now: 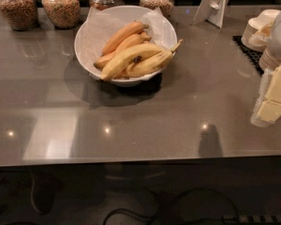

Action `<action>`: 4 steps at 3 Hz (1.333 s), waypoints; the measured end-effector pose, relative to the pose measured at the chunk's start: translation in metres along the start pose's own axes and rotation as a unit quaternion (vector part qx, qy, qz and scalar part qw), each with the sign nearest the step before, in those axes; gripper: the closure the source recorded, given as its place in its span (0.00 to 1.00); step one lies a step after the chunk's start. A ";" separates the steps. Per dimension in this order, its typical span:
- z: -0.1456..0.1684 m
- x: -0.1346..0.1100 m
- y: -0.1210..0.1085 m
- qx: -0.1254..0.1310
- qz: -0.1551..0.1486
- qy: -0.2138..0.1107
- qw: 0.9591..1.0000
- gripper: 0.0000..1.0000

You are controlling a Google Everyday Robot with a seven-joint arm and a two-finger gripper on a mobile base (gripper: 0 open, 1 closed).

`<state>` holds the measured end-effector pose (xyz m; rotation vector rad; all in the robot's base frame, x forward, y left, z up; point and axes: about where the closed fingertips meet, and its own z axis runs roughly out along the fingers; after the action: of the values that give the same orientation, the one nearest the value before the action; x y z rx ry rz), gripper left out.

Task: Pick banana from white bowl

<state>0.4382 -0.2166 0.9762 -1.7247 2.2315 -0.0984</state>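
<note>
Camera view: we see 1 grey countertop (131, 125) filling most of the frame. The white bowl (131, 82) sits at approx 11 o'clock from centre, lined w/ crinkled white paper (96, 29). The banana (124, 60) lies in the bowl across its front, long and bright yellow, w/ a small dark spot near its middle. Its lower end points to 8 o'clock and reaches the bowl's rim. 2 slimmer orange-toned bananas (124, 34) lie just behind it, touching. A duller yellow banana (154, 62) lies at its 3 o'clock side, stem turned up.

The gripper (271, 102) is at the 3 o'clock edge of the frame, above the counter, well apart from the bowl and partly cut off by the frame. We can't tell whether it's open or closed.

4 glass jars (61, 3) of grain stand in a row along the 12 o'clock edge. A white stand (215, 3) is at 1 o'clock. Stacked pale bowls (260, 29) are at 2 o'clock, on a black mat (246, 50). Cables (178, 210) lie on the floor at 6 o'clock.
</note>
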 end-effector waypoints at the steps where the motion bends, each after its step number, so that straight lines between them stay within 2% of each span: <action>1: -0.002 -0.005 -0.003 0.009 -0.005 -0.007 1.000 0.00; 2: 0.003 -0.029 -0.015 0.025 -0.023 -0.044 0.998 0.00; 3: 0.011 -0.067 -0.035 0.041 -0.041 -0.098 0.994 0.00; 4: 0.020 -0.117 -0.060 0.053 -0.066 -0.150 0.985 0.00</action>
<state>0.5260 -0.1190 0.9966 -1.7028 1.8652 0.0124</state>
